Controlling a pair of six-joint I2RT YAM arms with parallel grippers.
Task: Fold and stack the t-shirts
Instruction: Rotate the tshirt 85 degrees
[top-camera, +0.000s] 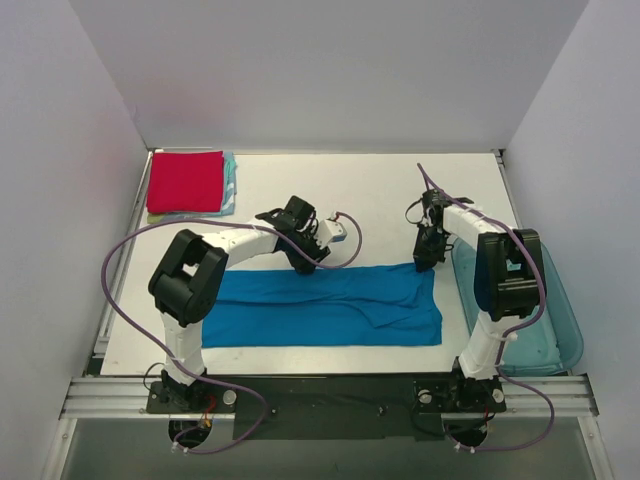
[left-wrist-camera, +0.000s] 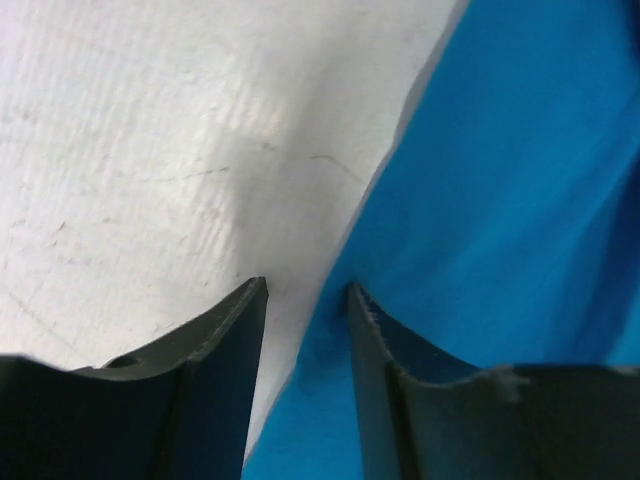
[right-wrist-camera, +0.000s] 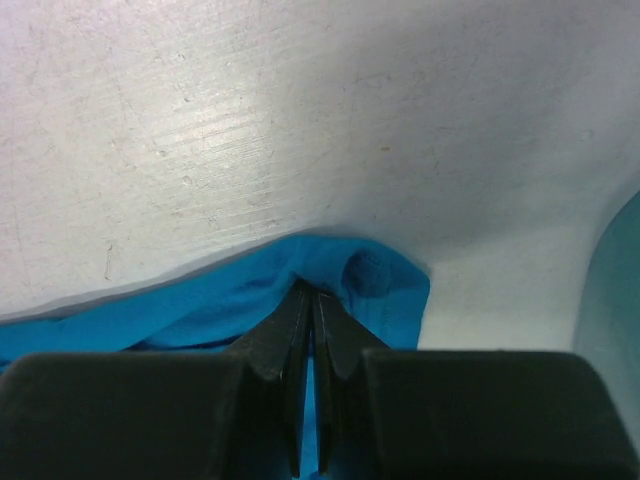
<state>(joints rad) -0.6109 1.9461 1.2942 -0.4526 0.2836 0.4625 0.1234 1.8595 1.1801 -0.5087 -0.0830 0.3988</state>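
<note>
White table (top-camera: 380, 190), top view.

Blue t-shirt (top-camera: 320, 310): bright blue, laid flat as a long band across the table's middle toward 6 o'clock. Long crease across the left half; ridged creases on the right half; far edge uneven.

Bin (top-camera: 560, 330): translucent blue, at 4 o'clock, behind the right arm.

Folded stack at 10 o'clock: red t-shirt (top-camera: 186, 182) on top, a neat square. Teal t-shirt (top-camera: 230, 185) shows at its right side, and yellowish cloth (top-camera: 180, 216) along its near edge.

Left gripper (left-wrist-camera: 305, 290): at the shirt's far edge, about 12 o'clock from its centre. Fingers apart; one over bare table, the other over blue cloth; the hem runs between them.

Right gripper (right-wrist-camera: 312, 295): at the shirt's far right corner, 2 o'clock. Fingers pressed together, pinching the bunched blue corner.
</note>
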